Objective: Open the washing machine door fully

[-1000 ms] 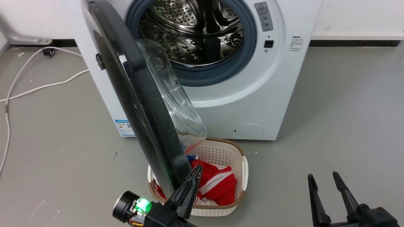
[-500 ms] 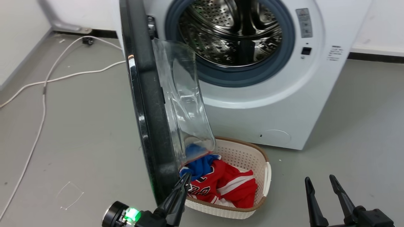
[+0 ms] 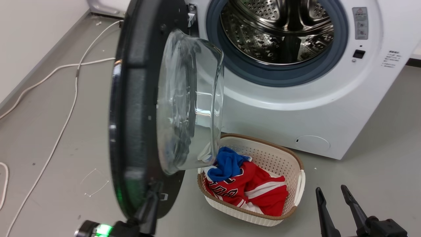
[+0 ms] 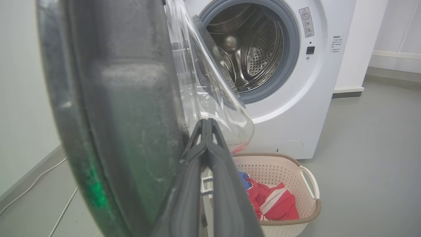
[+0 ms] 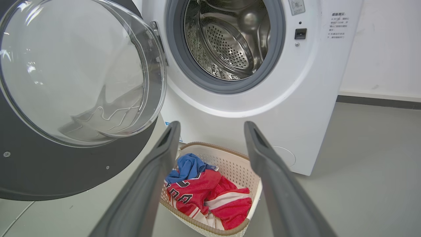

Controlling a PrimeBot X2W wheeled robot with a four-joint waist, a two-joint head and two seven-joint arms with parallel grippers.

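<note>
Where left gripper [image 4: 207, 124] meets its lower edge, washing machine door [image 4: 125, 108] open wide

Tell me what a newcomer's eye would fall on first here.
The washing machine door dominates: big, black, swung out at the left, its clear glass bowl bulging toward the machine. Behind it gapes the steel drum, and on the floor in front a pale basket holds red and blue clothes. The left pincer, shut, is at the door's lower edge.
</note>
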